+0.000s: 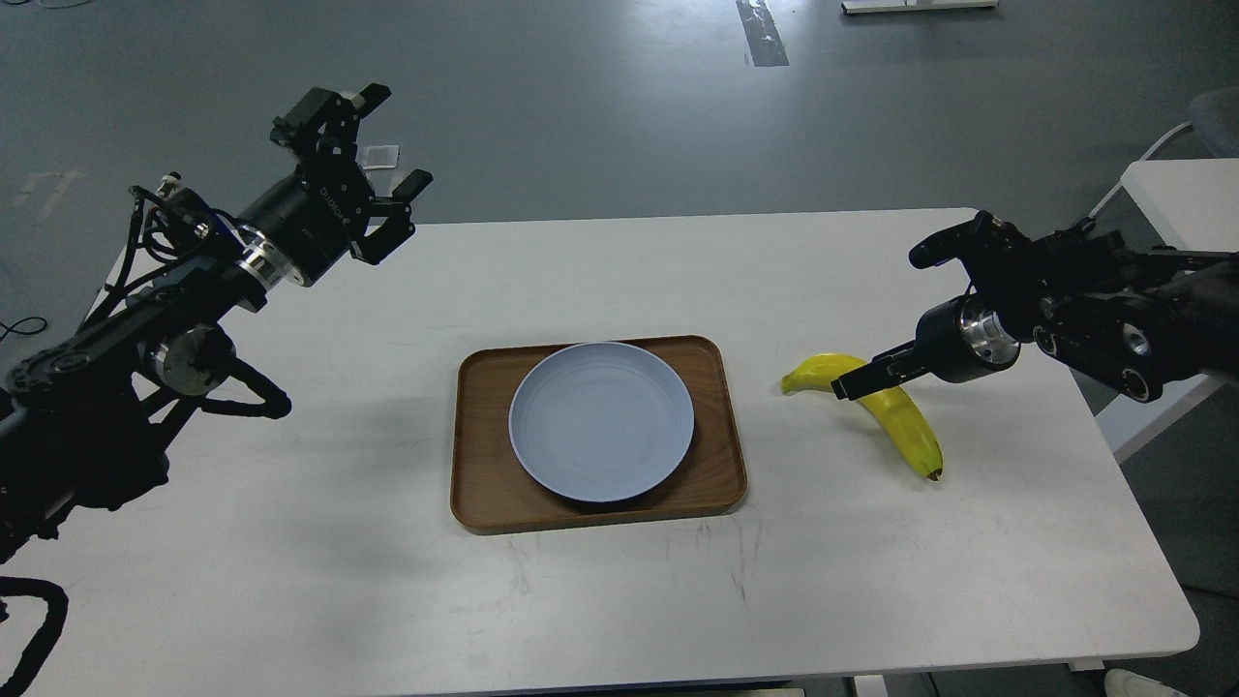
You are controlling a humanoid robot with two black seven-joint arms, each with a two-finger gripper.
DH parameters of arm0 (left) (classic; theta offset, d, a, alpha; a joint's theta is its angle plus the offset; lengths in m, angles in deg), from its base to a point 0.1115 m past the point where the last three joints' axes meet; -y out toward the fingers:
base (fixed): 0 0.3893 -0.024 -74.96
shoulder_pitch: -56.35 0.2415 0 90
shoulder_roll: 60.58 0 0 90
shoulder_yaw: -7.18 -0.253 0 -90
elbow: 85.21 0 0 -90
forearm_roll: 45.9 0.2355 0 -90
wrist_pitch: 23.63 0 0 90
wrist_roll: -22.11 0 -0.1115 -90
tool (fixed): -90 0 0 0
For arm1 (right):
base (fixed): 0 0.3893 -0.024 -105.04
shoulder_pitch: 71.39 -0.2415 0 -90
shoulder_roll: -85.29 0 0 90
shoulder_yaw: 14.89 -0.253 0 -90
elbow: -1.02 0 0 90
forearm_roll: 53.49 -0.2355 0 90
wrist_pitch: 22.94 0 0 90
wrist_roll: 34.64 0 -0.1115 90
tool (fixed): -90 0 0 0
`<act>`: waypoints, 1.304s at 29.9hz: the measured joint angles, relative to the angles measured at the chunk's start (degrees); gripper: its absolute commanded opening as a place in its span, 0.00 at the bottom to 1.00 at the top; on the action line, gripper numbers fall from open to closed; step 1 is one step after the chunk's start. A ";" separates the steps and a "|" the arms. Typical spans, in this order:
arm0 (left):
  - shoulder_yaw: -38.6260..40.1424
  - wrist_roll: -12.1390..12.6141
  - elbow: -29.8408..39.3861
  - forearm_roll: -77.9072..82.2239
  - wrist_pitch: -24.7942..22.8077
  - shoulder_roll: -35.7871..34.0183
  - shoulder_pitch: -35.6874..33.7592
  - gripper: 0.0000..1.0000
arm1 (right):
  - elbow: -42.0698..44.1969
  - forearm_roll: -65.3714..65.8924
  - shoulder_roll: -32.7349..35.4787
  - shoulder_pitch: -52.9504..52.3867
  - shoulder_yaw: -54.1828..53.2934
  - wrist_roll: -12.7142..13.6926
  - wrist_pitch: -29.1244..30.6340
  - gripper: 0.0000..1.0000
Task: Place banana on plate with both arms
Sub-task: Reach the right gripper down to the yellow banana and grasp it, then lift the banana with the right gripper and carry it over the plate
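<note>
The yellow banana (912,438) lies on the white table (290,542), right of the tray, stem end pointing left. The pale blue-grey plate (600,421) sits empty on the brown wooden tray (481,489) at the table's middle. My right gripper (849,385) comes in from the right and its tip lies over the banana's stem half. It is seen side-on, so its fingers cannot be told apart, and I cannot tell whether it touches the banana. My left gripper (394,136) is open and empty, raised above the table's far left corner.
The tray's raised rim surrounds the plate. A second white table (1176,189) stands at the far right behind my right arm. Grey floor lies beyond the table's far edge.
</note>
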 measured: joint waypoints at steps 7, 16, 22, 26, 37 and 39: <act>0.05 0.00 0.00 0.01 0.00 -0.46 0.09 0.99 | 0.97 0.00 -0.44 1.34 0.04 0.01 0.00 0.98; 0.06 0.00 0.00 0.01 0.00 -0.63 0.09 0.99 | 1.30 0.01 -0.65 2.75 0.03 0.01 0.00 0.81; 0.08 0.00 0.00 0.01 0.00 -0.70 0.09 0.99 | 1.31 0.00 -0.62 3.16 0.10 0.01 0.00 0.43; 0.09 0.00 0.00 0.01 0.00 -0.70 0.09 0.99 | 1.32 0.00 -0.38 3.09 0.12 0.01 0.01 0.27; 0.18 -0.07 0.00 0.01 0.01 -1.60 0.09 0.99 | 0.47 -0.47 2.33 -1.34 -0.11 0.01 0.02 0.23; 0.19 -0.07 0.00 0.00 0.01 -1.68 0.07 0.99 | -0.36 -0.77 3.09 -3.93 -0.28 0.01 0.03 0.24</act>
